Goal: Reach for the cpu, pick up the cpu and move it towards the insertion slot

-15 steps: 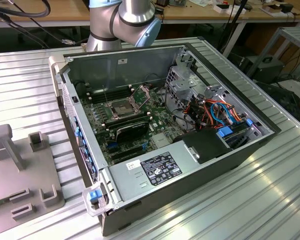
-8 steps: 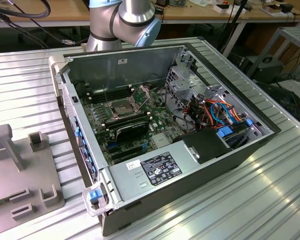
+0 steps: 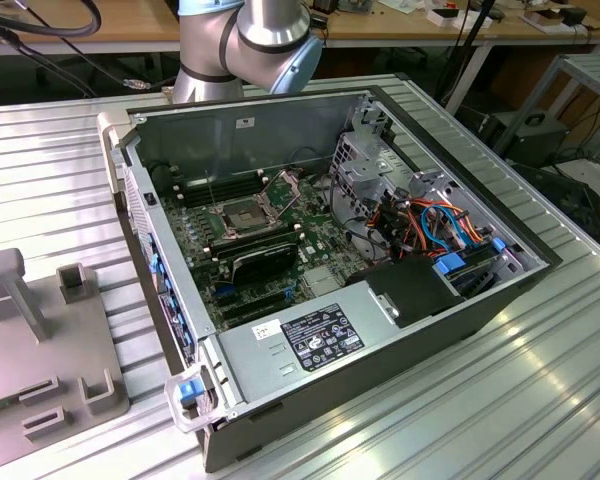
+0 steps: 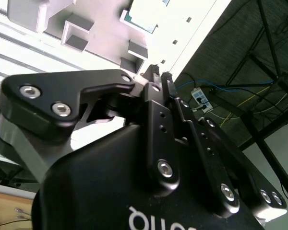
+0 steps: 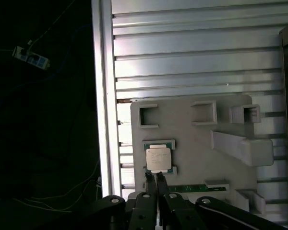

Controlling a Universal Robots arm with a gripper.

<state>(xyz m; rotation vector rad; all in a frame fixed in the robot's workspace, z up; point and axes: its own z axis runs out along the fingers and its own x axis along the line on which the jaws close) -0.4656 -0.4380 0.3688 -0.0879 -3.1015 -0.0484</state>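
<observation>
While I watch from my desk, the gripper (image 5: pixel 153 178) hangs with its fingertips pressed together on nothing, close to the cpu (image 5: pixel 158 159) in the first wrist view. The cpu lies flat in a green-edged nest on the grey fixture plate (image 5: pixel 192 139), outside the computer case (image 3: pixel 280 110). The fingertips do not touch it. A thin green board (image 5: pixel 197 188) sits in another pocket of that plate. In the exterior view the plate rests just beside the case, on the exterior view's left of it.

Inside the case I see the insertion slot (image 3: pixel 242 213) on the motherboard, near the case's far wall. Orange and blue cables (image 3: pixel 430 225) fill the corner at the exterior view's right. A black-and-white label (image 3: pixel 322 337) sits on the metal box at the case's near end. Its print, like the print on the cpu's lid, is too small for me to make out.
</observation>
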